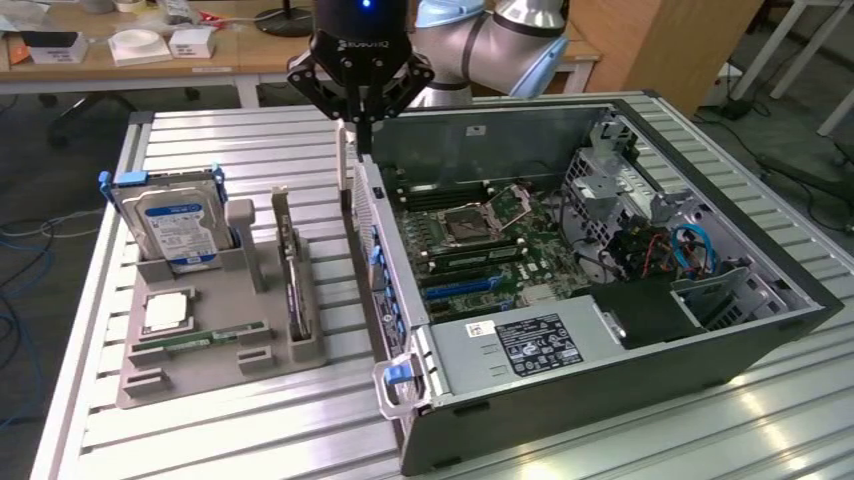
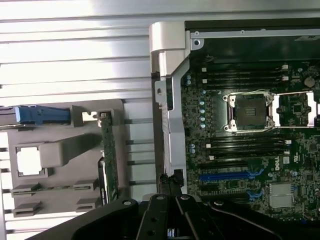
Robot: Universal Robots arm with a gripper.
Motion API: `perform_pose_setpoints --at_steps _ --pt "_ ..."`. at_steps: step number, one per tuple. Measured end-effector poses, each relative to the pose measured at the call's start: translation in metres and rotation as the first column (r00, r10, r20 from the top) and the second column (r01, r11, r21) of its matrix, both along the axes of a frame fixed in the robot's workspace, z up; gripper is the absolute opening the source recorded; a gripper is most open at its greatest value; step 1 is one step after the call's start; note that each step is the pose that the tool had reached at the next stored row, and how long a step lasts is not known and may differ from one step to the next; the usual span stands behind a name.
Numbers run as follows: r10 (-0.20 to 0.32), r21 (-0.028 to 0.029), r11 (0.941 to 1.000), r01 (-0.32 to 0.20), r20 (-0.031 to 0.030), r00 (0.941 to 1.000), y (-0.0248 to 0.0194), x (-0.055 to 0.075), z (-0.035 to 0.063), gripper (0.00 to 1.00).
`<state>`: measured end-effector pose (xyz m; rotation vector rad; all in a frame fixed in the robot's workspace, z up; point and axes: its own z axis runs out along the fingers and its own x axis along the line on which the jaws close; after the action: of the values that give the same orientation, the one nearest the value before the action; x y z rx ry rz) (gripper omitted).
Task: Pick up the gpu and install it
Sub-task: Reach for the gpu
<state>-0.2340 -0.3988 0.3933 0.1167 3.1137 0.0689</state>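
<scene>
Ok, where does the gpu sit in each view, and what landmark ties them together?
Exterior view: the gpu stands on edge in the grey holder, on the exterior view's left of the case.
Wrist view: the gpu stands on edge in that holder, between the loose chip and the case wall.
Shared landmark: the motherboard's CPU socket.

Robotiq on the gripper (image 1: 358, 116) body, Dell on the motherboard (image 2: 235, 185), hard drive (image 1: 180, 225) and power supply (image 1: 534, 345) labels illegible

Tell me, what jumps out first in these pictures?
The big open computer case on the exterior view's right, its green motherboard showing. Above its edge hangs the black tool, shut. Beside the case, a grey holder keeps the gpu standing on edge.
</scene>
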Motion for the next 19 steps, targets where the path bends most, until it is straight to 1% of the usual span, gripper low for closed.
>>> perform_pose_setpoints --at_steps 9,19 --pt "0.000 0.0000 1.0000 0.000 0.0000 1.0000 0.0000 -0.014 0.0000 0.10" --pt "0.000 -0.0001 1.0000 0.000 0.0000 1.0000 0.0000 -0.035 0.0000 0.10"
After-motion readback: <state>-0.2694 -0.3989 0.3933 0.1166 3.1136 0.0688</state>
